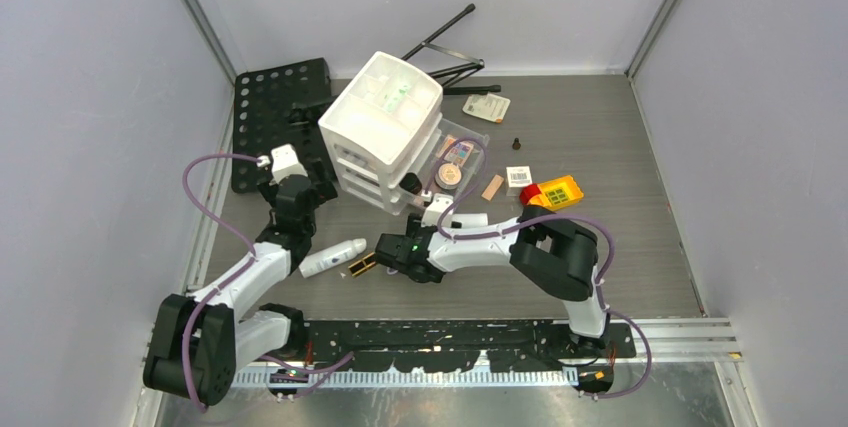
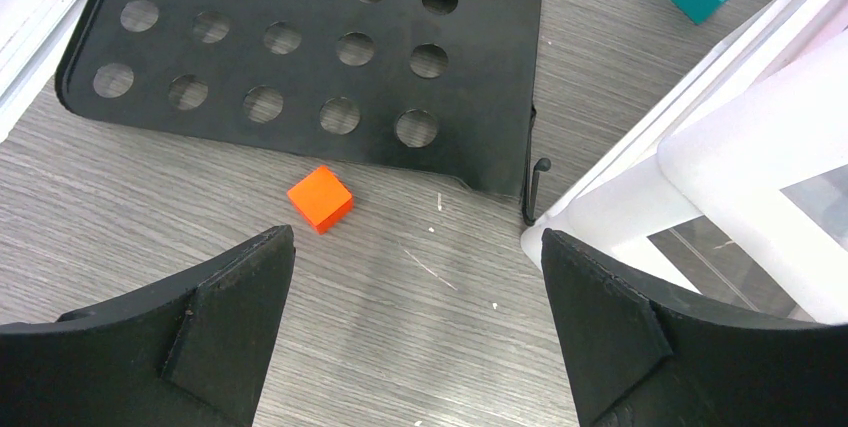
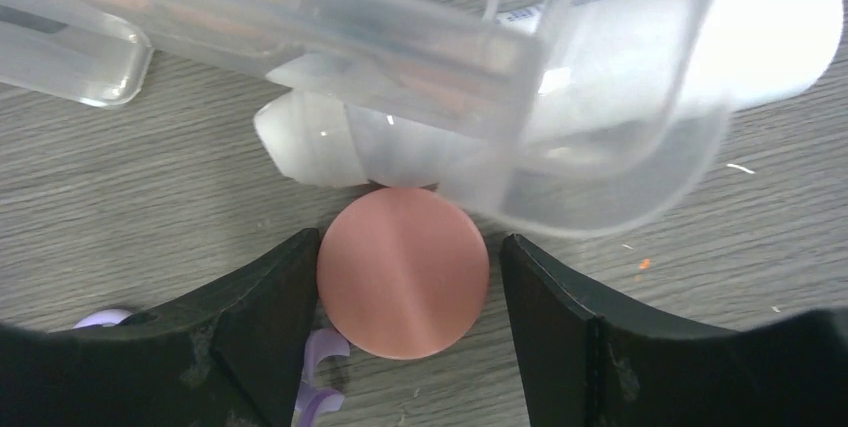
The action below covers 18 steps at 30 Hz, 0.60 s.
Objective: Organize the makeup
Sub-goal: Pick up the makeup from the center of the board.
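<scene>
Right wrist: round compact [image 3: 403,287] inside unclenched right end effector [image 3: 410,241]; left end effector [image 2: 416,239] released.

No word or number can be read in any view. Top view, right of centre: a small white box [image 1: 518,176] bears a black barcode label, with any digits too small to make out. Top view, upper centre: a pale card [image 1: 486,105] carries fine print, illegible. Right wrist view, upper middle: a white tube [image 3: 782,27] shows a scrap of blue print, too blurred to read.
</scene>
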{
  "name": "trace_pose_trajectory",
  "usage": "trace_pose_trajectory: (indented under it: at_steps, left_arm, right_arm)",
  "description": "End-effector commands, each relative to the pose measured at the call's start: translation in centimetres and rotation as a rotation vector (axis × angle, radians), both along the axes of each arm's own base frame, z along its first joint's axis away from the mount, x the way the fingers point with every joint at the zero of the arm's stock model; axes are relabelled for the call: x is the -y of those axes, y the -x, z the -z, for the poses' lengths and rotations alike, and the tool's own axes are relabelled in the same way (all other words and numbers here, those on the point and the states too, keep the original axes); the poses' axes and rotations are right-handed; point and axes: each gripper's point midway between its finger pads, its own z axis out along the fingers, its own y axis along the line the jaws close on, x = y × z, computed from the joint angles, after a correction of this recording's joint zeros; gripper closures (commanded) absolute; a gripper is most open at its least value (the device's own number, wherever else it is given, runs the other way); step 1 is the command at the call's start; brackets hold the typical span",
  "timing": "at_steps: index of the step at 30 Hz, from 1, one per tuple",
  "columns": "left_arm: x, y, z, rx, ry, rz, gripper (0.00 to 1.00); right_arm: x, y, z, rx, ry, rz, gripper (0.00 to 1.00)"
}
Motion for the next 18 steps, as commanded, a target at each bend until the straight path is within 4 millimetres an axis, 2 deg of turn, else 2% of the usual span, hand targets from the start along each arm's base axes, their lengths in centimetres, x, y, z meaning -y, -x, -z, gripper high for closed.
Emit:
trace_pose_trajectory:
  at_steps: [1,2,5,8,14,18]
  left_arm:
    - [0.25,-1.11,-1.96,0.065,0.026,-0.007,0.04]
    - [0.25,-1.11,-1.95,0.065,0.026,-0.007,0.04]
    - [0.23,-1.09,-1.95,0.064,0.026,-0.008,0.04]
    - [0.23,-1.09,-1.96,0.064,0.026,-0.008,0.04]
    - [0.23,-1.12,-2.02,0.066,0.025,-0.008,0.04]
    - [0.2,-1.1,-1.97,0.064,0.024,-0.009,0.04]
  right_arm:
    - [1.01,-0.39,-2.1,0.059,-0.003,0.026,0.31]
    - [0.93,-0.35,-2.06,0.056,-0.004,0.024,0.31]
    - [0.76,-0.31,-1.91,0.049,-0.002,0.02,0.2]
    - [0.79,-0.27,-1.56,0.039,-0.001,0.023,0.19]
    - [1.06,-0.33,-1.58,0.034,-0.005,0.029,0.31]
    - [1.44,-0.39,-2.29,0.048,-0.013,0.03,0.43]
